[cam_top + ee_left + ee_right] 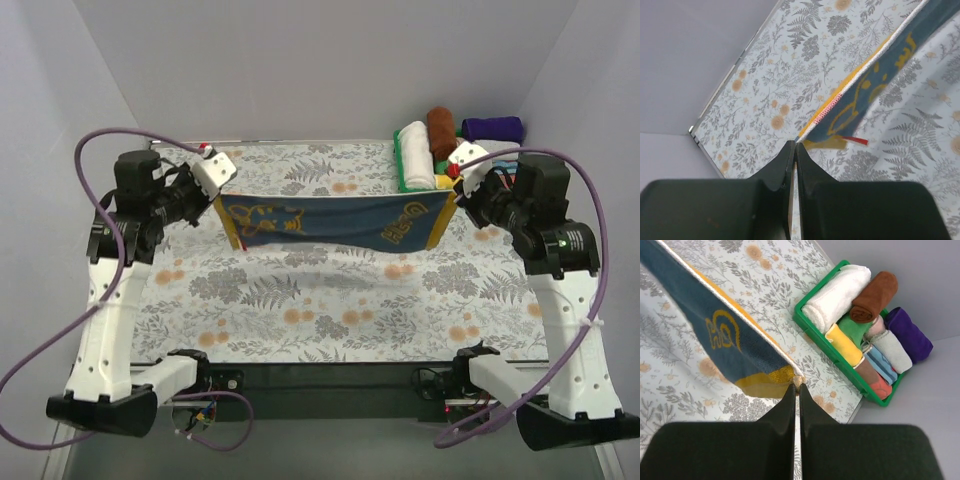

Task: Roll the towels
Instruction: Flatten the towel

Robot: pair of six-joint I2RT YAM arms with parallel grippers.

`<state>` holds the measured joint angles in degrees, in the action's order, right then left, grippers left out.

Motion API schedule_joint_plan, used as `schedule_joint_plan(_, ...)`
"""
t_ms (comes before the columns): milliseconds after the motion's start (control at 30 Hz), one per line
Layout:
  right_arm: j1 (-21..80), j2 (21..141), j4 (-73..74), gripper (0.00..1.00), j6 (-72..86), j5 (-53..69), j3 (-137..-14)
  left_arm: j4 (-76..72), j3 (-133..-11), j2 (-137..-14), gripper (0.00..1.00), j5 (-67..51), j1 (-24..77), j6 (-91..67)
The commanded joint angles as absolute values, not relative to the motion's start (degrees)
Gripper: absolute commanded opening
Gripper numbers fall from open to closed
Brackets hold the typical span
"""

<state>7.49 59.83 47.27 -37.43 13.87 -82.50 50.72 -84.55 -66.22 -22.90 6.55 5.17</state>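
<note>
- Mustard-and-blue towel (330, 222) (875, 80) (700, 320): unrolled and stretched in the air between the two arms, over the far half of the floral table (300, 300). Long edge runs left to right and the middle sags slightly. The blue face with yellow markings is toward the top camera.
- left gripper (220, 193) (794, 146): pinched tight on the towel's top left corner. In the wrist view the jaws are down to a thin slit, with the white-edged hem coming straight out of the tips.
- Small red tag (856, 141) sticks out of the towel near that left end.
- The towel's lower edge looks clear of the table, and its shadow falls on the pattern below.
- right gripper (458, 192) (796, 387): jaws also pressed together, clamped on the top right corner at the yellow border band.
- green tray (398, 160) (801, 310): far right of the table, just past the right gripper, packed with rolled cloths.
- rust-brown towel (441, 130) (874, 296): already rolled, lying in the tray beside the white roll (415, 150) (837, 290).
- purple roll (492, 128) (912, 332): rightmost item. Can't tell if it is inside the tray or just against it.
</note>
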Motion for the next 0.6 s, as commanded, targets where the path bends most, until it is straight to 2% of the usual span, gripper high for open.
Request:
schedule_joint_plan(0, 7.29, 56.08, 52.46, 0.01, -41.39, 17.22, -80.86, 57.82, -82.62, -60.04, 0.0, -23.38, 6.24, 5.98)
schedule_joint_plan(200, 7.29, 59.14, 52.82, 0.01, -44.03, 18.98, -76.47, 60.65, -77.53, -58.53, 0.0, -21.54, 6.24, 7.03)
schedule_joint_plan(433, 9.14, 74.69, 44.4, 0.01, -41.66, 20.83, -72.16, 50.55, -68.39, -70.1, 0.0, -19.95, 6.24, 6.68)
schedule_joint_plan(567, 9.23, 85.22, 35.01, 0.01, -40.08, 19.78, -71.54, 38.43, -64.6, -78.38, 0.0, -20.48, 6.07, 6.07)
